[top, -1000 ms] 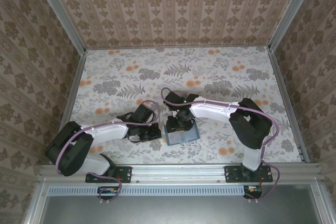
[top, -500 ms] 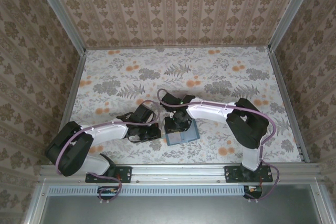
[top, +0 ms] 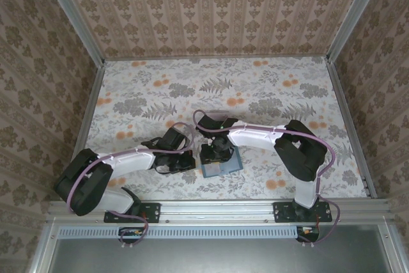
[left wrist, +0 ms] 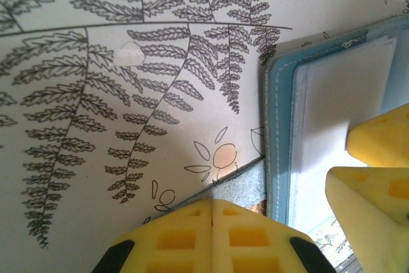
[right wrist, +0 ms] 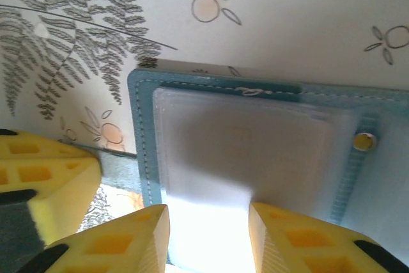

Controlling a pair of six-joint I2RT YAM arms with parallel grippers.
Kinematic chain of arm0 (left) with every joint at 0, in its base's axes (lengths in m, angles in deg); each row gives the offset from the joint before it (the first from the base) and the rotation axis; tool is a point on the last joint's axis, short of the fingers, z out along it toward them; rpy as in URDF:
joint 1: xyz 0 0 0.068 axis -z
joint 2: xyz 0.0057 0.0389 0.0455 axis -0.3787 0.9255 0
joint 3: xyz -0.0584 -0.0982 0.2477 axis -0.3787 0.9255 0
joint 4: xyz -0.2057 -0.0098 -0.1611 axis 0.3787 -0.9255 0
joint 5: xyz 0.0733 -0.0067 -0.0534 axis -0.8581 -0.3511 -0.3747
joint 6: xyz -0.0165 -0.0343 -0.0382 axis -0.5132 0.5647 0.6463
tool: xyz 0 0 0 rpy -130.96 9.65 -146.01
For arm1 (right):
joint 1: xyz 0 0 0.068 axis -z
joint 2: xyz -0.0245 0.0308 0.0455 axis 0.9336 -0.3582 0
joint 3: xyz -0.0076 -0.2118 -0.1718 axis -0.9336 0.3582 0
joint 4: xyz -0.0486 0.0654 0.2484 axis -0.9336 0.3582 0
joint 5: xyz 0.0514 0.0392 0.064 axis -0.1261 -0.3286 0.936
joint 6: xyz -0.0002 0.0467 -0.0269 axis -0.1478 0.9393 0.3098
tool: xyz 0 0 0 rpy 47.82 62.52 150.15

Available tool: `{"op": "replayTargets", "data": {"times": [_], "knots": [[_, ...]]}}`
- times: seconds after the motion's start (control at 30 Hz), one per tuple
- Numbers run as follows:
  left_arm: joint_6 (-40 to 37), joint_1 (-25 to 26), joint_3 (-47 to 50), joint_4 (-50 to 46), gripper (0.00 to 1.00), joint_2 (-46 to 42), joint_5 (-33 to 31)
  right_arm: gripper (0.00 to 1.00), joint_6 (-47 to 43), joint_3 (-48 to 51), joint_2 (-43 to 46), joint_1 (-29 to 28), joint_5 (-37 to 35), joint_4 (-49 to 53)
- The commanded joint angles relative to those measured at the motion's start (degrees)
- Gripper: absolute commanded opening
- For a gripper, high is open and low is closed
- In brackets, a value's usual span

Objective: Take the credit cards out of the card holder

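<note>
The teal card holder (top: 223,167) lies open and flat on the table near its front edge. In the right wrist view its stitched border (right wrist: 142,132) frames a pale translucent pocket (right wrist: 243,139). Whether that pale face is one of the credit cards I cannot tell. My right gripper (right wrist: 208,234) hangs open just above the pocket, one yellow finger on each side of a bright patch. My left gripper (left wrist: 213,212) is shut, and its tips rest on the holder's grey side tab (left wrist: 239,187). Seen from above, the left gripper (top: 193,162) sits at the holder's left edge and the right gripper (top: 216,155) over it.
A metal snap (right wrist: 364,140) sits on the holder's right flap. The floral tablecloth (top: 268,87) stretches behind both arms to the patterned back wall (top: 217,11). An aluminium rail (top: 217,206) runs along the near edge.
My right arm has shifted slightly left and lower over the card holder. The left arm and the holder have stayed put.
</note>
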Motion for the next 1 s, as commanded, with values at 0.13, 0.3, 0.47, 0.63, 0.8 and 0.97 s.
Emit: {"op": "replayTargets", "data": {"times": [0.13, 0.3, 0.47, 0.63, 0.8, 0.97], "knots": [[-1.20, -0.57, 1.62, -4.16, 0.06, -0.41, -0.33, 0.50, -1.06, -2.34, -2.12, -1.65, -6.76, 7.00], [-1.24, -0.61, 1.61, -4.28, 0.06, -0.39, -0.34, 0.52, -1.41, -4.11, -2.96, -2.69, -9.27, 9.04], [-1.37, -0.70, 1.74, -4.38, 0.06, -0.43, -0.24, 0.58, -2.02, -5.36, -4.48, -3.63, -11.08, 10.39], [-1.41, -0.82, 1.79, -4.45, 0.06, -0.58, -0.24, 0.57, -1.91, -5.62, -5.82, -4.04, -12.65, 11.01], [-1.62, -0.96, 1.81, -4.71, 0.06, -0.59, -0.10, 0.51, -1.75, -6.25, -7.00, -4.43, -14.95, 12.54], [-1.97, -1.27, 1.81, -5.20, 0.05, -0.76, -0.06, 0.37, -1.33, -6.28, -4.66, -4.41, -16.23, 13.15]]}}
